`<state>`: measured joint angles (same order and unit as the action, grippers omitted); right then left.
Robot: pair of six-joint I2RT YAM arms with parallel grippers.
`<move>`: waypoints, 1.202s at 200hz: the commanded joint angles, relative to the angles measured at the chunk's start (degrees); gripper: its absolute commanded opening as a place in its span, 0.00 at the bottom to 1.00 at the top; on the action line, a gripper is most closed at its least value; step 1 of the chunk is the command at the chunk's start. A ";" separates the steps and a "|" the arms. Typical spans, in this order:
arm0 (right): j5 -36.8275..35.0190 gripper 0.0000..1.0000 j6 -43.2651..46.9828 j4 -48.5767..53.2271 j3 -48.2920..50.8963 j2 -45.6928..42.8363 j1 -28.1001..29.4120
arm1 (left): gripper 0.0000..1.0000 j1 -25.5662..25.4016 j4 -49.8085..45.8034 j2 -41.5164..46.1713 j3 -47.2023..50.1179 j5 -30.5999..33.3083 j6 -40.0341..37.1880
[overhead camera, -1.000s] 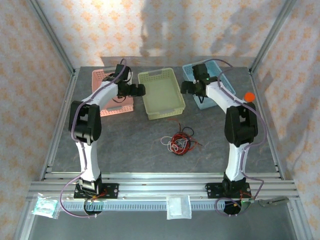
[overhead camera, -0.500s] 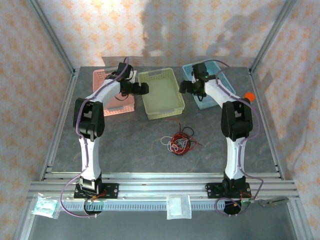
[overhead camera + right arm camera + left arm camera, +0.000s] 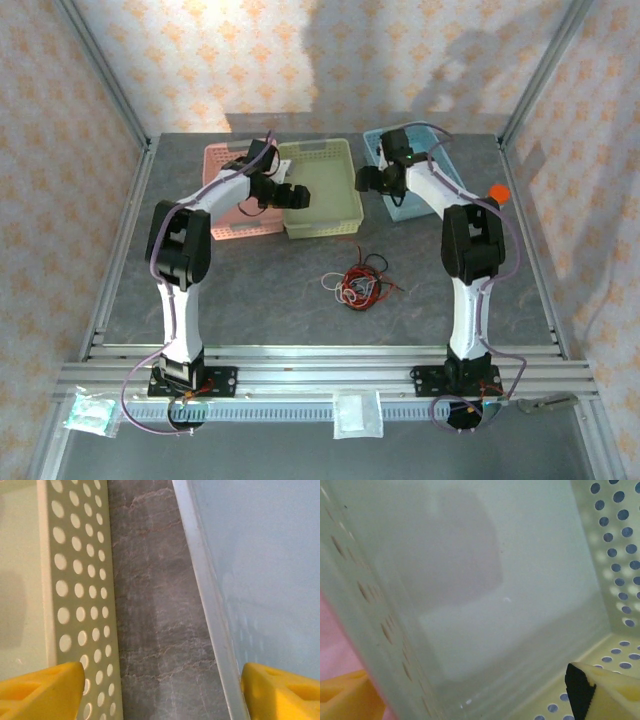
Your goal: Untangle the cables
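Cables (image 3: 358, 282): untouched, same tangle just below frame centre on tabletop (image 3: 250, 290). Pink basket (image 3: 228, 160) has shifted right and now sits against green basket (image 3: 330, 190). Left gripper (image 3: 292, 195) has swung over the green basket's left wall, jaws wide, straddling it. Right gripper (image 3: 366, 178) hovers wide beside its right wall. Judgement: baskets being arranged, untangling not begun.

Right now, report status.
Left gripper open, astride green basket wall. Right gripper open, between green basket and blue basket. Cables tangled mid-table, untouched. Nothing blocking them.
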<state>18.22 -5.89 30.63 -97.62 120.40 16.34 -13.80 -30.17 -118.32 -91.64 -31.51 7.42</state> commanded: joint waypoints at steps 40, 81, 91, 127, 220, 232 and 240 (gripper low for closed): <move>1.51 0.76 -1.85 0.46 3.78 -4.65 3.77 | 0.84 -2.28 1.24 6.73 5.05 -4.90 -1.10; 2.33 0.75 -2.75 0.48 4.54 -5.18 5.43 | 0.86 -2.90 2.22 8.36 8.90 -3.43 -0.37; 2.58 0.74 -2.98 0.40 4.85 -5.25 5.73 | 0.86 -2.90 2.50 8.63 9.47 -1.96 0.15; 3.03 0.71 -3.74 -0.04 7.11 -6.87 6.77 | 0.86 -2.85 5.05 10.90 10.51 2.91 3.30; -4.91 0.87 -7.39 -4.50 14.23 -15.81 5.25 | 0.88 -2.63 6.73 11.07 10.96 7.35 6.62; -3.53 0.90 -7.08 -4.22 13.99 -15.03 5.11 | 0.89 -2.63 7.23 11.25 11.55 6.71 6.80; -2.83 0.92 -6.51 -3.48 13.38 -14.03 5.11 | 0.89 -2.61 7.45 11.36 11.89 6.31 6.82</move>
<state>13.26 -12.34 27.92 -84.60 106.21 21.91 -16.05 -25.02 -109.71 -80.90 -24.64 13.54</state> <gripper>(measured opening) 0.903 0.886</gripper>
